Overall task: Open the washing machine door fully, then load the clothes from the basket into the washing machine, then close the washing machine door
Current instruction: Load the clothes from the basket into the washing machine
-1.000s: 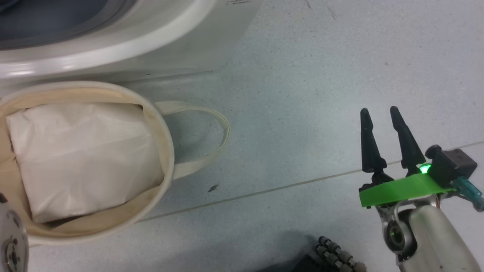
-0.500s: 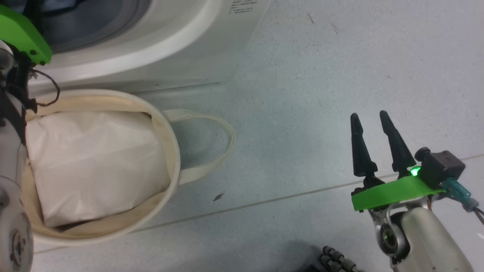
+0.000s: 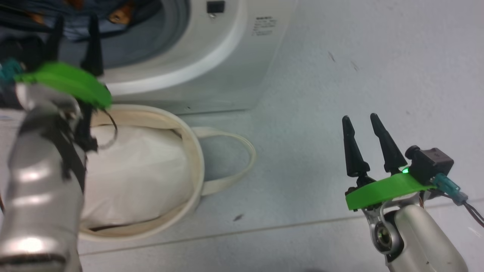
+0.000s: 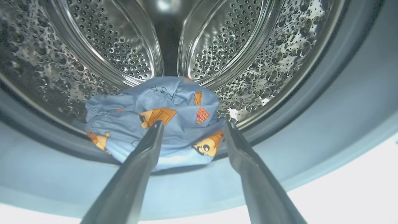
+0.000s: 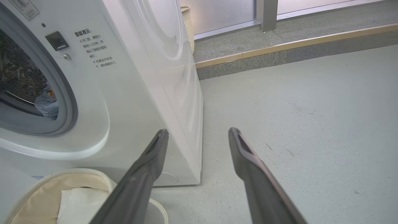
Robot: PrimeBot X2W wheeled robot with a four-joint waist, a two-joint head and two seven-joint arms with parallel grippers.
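The white washing machine has its round mouth uncovered; its door is out of view. The light blue clothes with orange-brown prints lie at the front of the steel drum, against the grey gasket. My left gripper is open at the drum mouth, its fingertips just short of the fabric and holding nothing; from the head its fingers point into the opening. The cream basket stands below, holding a plain white bundle. My right gripper hovers open over the floor at the right.
One loop handle of the basket lies on the grey floor toward my right arm. A raised kerb and a glass wall run behind the machine's side. A woven bin stands beside the machine.
The head camera has tilted up toward the machine. My left arm has moved down and across, so its gripper now points into the drum mouth. The right gripper has stayed open.
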